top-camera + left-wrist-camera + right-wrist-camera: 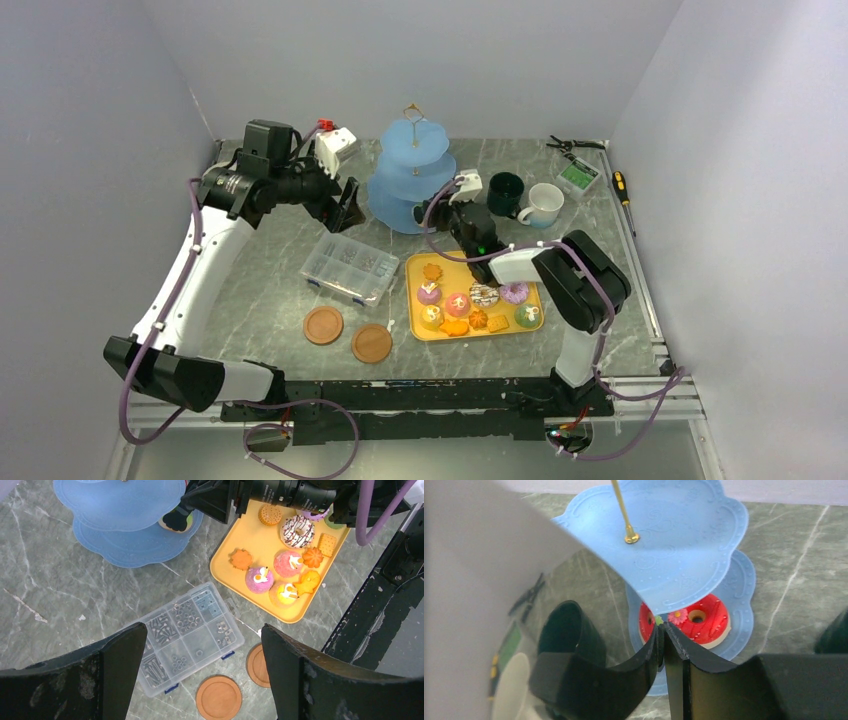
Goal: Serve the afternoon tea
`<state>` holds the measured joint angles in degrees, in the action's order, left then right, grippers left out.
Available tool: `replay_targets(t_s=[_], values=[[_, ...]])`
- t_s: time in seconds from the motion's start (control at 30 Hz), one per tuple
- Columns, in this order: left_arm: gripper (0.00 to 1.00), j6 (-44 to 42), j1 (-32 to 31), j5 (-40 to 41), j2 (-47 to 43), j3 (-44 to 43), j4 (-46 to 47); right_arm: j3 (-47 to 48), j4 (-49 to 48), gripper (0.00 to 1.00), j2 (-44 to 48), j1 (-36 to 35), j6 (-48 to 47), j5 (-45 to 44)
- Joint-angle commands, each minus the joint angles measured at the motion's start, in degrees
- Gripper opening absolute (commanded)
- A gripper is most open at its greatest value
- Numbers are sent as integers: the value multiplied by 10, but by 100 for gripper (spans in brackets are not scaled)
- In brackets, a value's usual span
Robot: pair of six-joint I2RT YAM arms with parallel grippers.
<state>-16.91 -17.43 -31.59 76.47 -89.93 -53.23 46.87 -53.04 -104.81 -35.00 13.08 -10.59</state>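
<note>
Stand tier (684, 545) partly hides red doughnut (706, 623) by half-open right gripper (663, 630).

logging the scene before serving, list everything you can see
three-tier stand: 1, light blue, back centre
doughnut: 1, red, stand's bottom tier
tray: 1, yellow, front centre
treats: about ten, mixed colours, on tray
dark-green mug: 1, right of stand
white mug: 1, beside it
compartment box: 1, clear, left of tray
coasters: 2, brown, front left
pliers: 1, black, back right
screwdriver: 1, yellow-black, right edge
left tool: open, left of stand
right tool: half open, at red doughnut
</note>
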Motion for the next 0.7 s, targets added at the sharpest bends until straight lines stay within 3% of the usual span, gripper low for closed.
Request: replay_targets(t_s=[0.0,0.37,0.67], values=[[91,-11,1,0,-19,4,11,18,-59,51,-6,20,-5,-16],[93,-7,1,2,-27,5,14,-2,-57,72,-1,26,-12,36],[93,-6,1,1,-32,11,16,-57,-46,76,95,26,-24,35]])
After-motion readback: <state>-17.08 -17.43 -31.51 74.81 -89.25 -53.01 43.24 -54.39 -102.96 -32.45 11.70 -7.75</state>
